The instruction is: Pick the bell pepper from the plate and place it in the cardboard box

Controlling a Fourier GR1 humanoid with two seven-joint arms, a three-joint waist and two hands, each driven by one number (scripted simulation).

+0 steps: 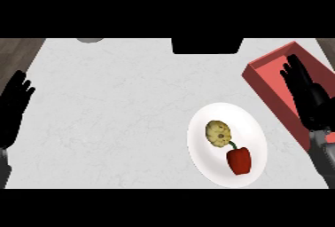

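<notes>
A red bell pepper (239, 160) with a green stem lies on the near part of a white plate (203, 155), just below a yellowish knobbly vegetable (218, 133). To the plate's right stands the reddish box (262, 86), open at the top. My right hand (306, 95) hovers over the box with straight fingers, open and holding nothing, up and to the right of the pepper. At the left edge my left hand (14, 111) rests open, fingers up, far from the plate.
A black object (207, 45) sits at the counter's far edge in the middle. A grey round thing (90, 40) shows at the far left edge. Dark wooden floor lies beyond the counter's left side.
</notes>
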